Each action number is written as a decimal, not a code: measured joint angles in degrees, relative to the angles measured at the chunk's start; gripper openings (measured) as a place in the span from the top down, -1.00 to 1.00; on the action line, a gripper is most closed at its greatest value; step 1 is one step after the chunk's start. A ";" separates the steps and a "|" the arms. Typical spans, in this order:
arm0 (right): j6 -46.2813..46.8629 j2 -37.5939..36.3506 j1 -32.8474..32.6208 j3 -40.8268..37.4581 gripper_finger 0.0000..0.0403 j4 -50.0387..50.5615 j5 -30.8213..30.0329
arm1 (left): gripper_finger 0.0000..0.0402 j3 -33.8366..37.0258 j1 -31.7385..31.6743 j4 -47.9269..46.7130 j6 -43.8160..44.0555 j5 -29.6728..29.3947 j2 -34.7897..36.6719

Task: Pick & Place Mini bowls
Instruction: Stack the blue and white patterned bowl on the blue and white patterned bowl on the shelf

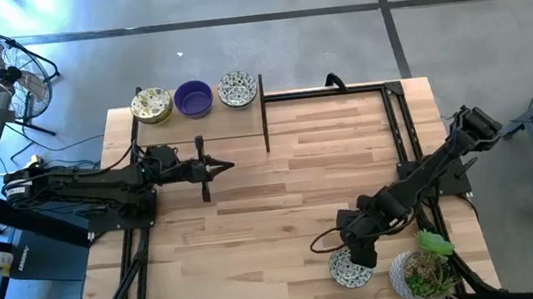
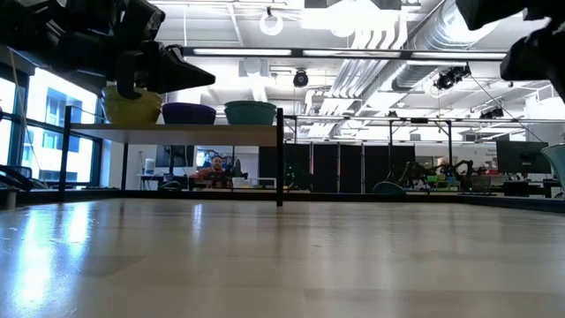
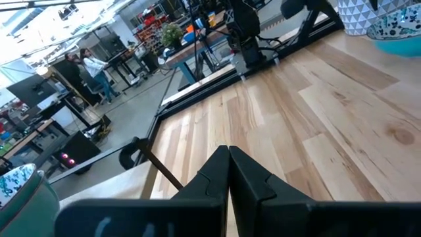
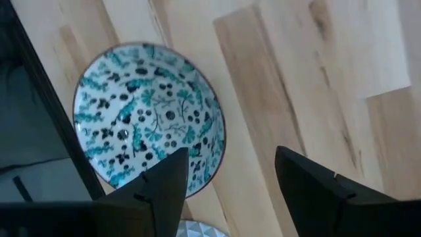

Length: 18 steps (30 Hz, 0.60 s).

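Three mini bowls sit in a row on a raised shelf at the table's far left: a yellowish patterned one (image 1: 152, 103), a purple one (image 1: 193, 98) and a white floral one (image 1: 237, 88). They also show in the low view, with the purple bowl (image 2: 188, 113) in the middle. A fourth, white-and-green floral bowl (image 1: 348, 268) (image 4: 151, 125) rests on the table near the near right edge. My right gripper (image 1: 360, 249) (image 4: 230, 178) hovers open above it, one finger (image 4: 168, 181) over its rim, the other over bare wood. My left gripper (image 1: 220, 167) (image 3: 228, 174) is shut in front of the shelf.
A white pot with a green plant (image 1: 423, 272) stands just right of the floral bowl, close to my right arm. A black frame (image 1: 325, 90) runs along the table's far and right sides. The shelf's dark post (image 1: 265, 124) stands near my left gripper. Bare wood (image 1: 282, 198) fills the middle.
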<state>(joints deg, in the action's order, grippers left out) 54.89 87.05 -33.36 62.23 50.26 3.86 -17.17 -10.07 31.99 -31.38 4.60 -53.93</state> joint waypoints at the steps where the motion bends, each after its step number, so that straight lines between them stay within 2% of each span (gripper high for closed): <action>1: -0.50 0.00 -0.11 -0.50 -0.07 -0.73 0.51 | 1.00 0.00 0.00 -0.13 0.00 -0.01 0.00; 9: -1.37 0.00 -0.42 -4.11 -0.07 -7.83 0.34 | 1.00 0.00 -0.02 -0.42 -0.02 -0.04 0.00; 18: 1.86 0.00 1.38 -13.84 -0.02 -23.51 0.77 | 1.00 0.00 -0.02 -0.46 -0.02 -0.04 0.00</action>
<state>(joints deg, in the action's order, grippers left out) 56.74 87.05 -31.99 48.39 26.75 4.63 -17.17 -10.09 31.53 -31.40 4.56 -53.93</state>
